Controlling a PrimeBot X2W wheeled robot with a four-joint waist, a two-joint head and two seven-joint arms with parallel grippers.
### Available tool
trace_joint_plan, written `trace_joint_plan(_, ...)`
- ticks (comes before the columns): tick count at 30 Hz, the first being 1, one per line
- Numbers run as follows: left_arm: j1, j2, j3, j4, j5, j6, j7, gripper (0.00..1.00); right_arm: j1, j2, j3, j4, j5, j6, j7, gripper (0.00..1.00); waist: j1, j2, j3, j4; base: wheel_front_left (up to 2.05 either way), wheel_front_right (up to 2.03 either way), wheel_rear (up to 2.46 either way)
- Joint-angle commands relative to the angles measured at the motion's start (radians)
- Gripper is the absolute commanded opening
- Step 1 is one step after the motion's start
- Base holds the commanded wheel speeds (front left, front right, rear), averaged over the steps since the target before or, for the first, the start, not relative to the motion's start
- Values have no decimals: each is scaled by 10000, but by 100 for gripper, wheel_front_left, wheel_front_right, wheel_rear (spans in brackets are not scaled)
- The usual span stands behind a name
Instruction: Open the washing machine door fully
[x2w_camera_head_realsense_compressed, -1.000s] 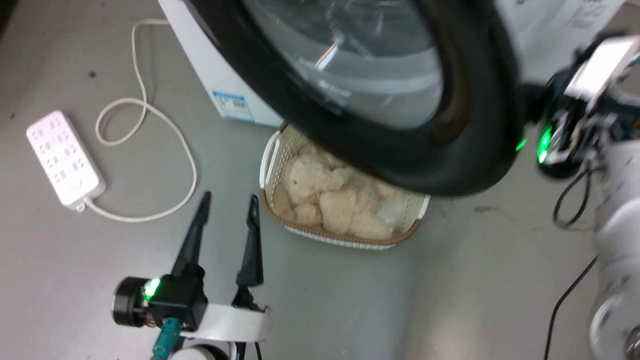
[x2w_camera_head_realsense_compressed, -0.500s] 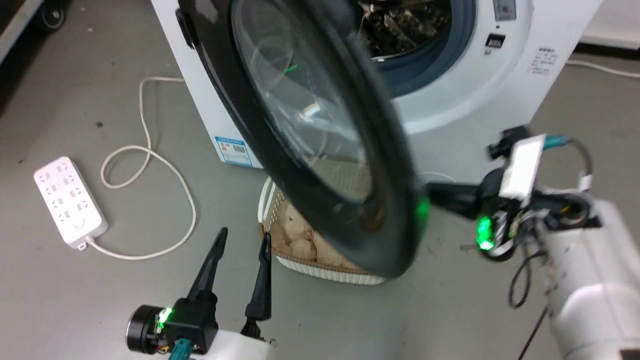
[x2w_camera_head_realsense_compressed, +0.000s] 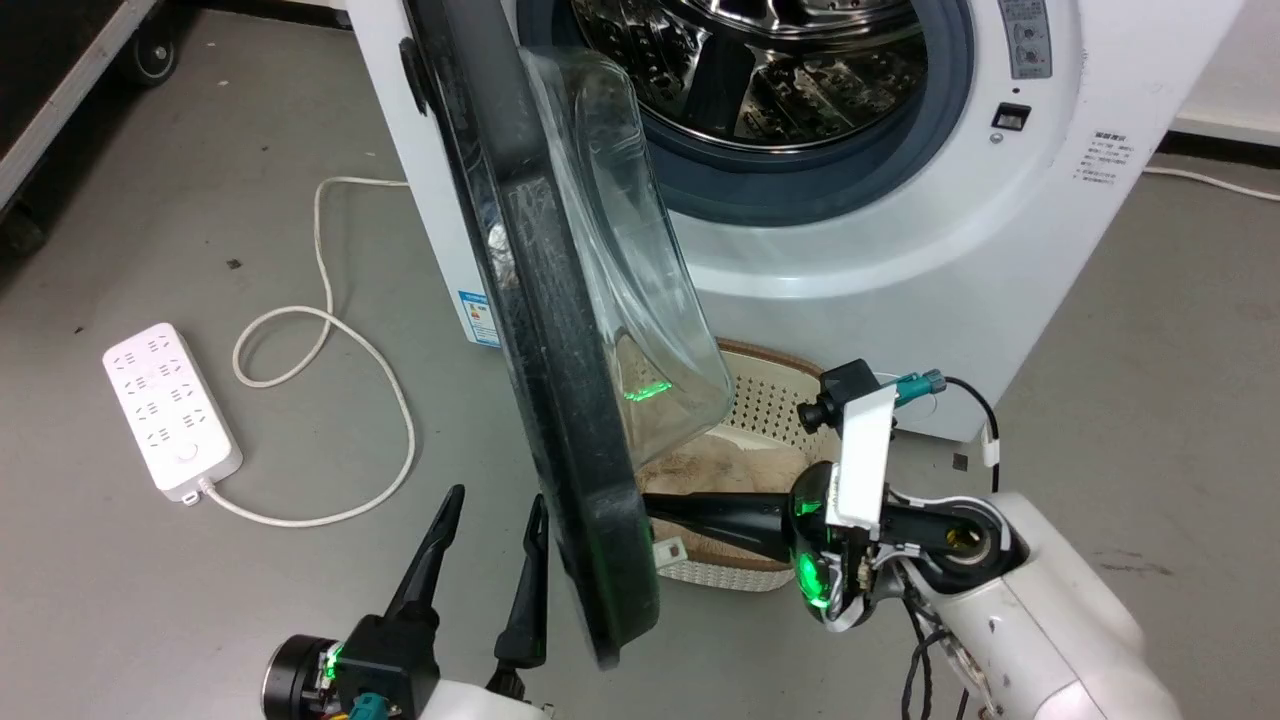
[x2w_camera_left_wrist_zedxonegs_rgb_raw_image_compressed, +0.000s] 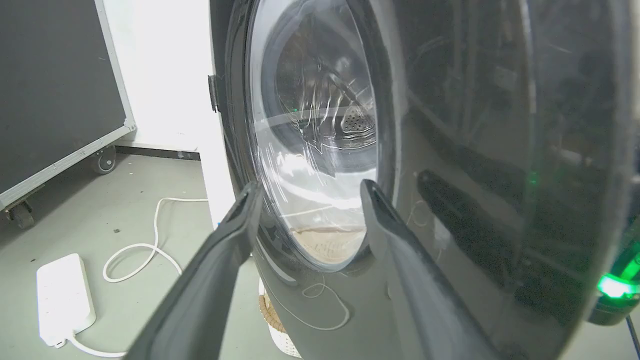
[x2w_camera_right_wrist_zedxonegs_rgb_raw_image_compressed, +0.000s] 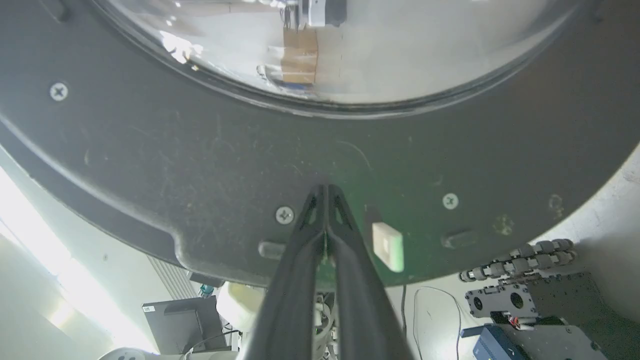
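The large round glossy black washing machine door (x2w_camera_head_realsense_compressed: 555, 400) with its bulging clear glass bowl stands upright and edge-on, roughly square to the big white front-loading washing machine (x2w_camera_head_realsense_compressed: 900, 250). The right gripper (x2w_camera_head_realsense_compressed: 655, 506), fingers pressed together on nothing, touches the door's inner face near its low rim, so the door lies to its left. The left gripper (x2w_camera_head_realsense_compressed: 497, 497), fingers apart and empty, hangs just beside the outer face. The steel drum (x2w_camera_head_realsense_compressed: 760, 60) looks empty, and the cream perforated basket (x2w_camera_head_realsense_compressed: 765, 405) holds something beige and fluffy.

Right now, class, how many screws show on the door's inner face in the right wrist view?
3 on the door: upper-left screw, lower-middle screw, lower-right screw. More may be hidden.
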Motion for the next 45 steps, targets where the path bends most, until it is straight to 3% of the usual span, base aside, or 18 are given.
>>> trace_joint_plan(1,87,9,9,12,-23,36,-55,100,144,19,36,-26,83,10,-78,0,1,0,-3,7,0,0,0)
trace_joint_plan(5,105,9,158,4,-22,29,-55,100,41,-70,165,82,210,10,-570,0,1,0,-47,-58,0,0,0)
trace_joint_plan(6,115,9,205,7,-20,24,-55,100,8,-165,128,60,202,10,-784,44,1,0,-72,-91,0,0,0)
trace_joint_plan(7,126,9,250,13,-19,18,-55,100,-5,-272,72,12,188,10,-1018,100,1,0,-110,-125,0,0,0)
trace_joint_plan(10,177,9,377,41,-24,-49,-55,100,38,-745,-68,-369,-94,10,-1845,100,1,0,-270,-270,0,0,0)
trace_joint_plan(13,249,9,521,87,-44,-173,-55,100,269,-1479,-195,-1340,-1252,10,-3442,100,1,0,-458,-470,0,0,0)
trace_joint_plan(19,405,9,999,159,-132,-461,-55,100,1381,-3333,145,-3581,-5958,10,-7823,100,1,0,-895,-884,0,0,0)
trace_joint_plan(24,609,9,1448,180,-166,-689,-55,100,2726,-3754,-701,-4041,-9393,10,-10608,100,1,0,-1147,-1157,0,0,0)
trace_joint_plan(28,722,9,1592,194,-186,-860,-55,100,4113,-3166,-2134,-4438,-12139,10,-11439,100,1,0,-1221,-1301,0,0,0)
trace_joint_plan(34,793,9,1597,341,-242,-1036,-55,100,6351,-1064,-4321,-5491,-15394,10,-11635,100,1,0,-1306,-1313,0,0,0)
trace_joint_plan(38,763,9,1550,395,-287,-1080,-55,100,7281,-215,-4900,-6316,-16246,10,-11668,100,1,0,-1317,-1288,0,0,0)
trace_joint_plan(45,748,9,1523,488,-306,-1109,-55,100,8026,8,-4950,-6760,-16590,10,-11674,100,1,0,-1313,-1296,0,0,0)
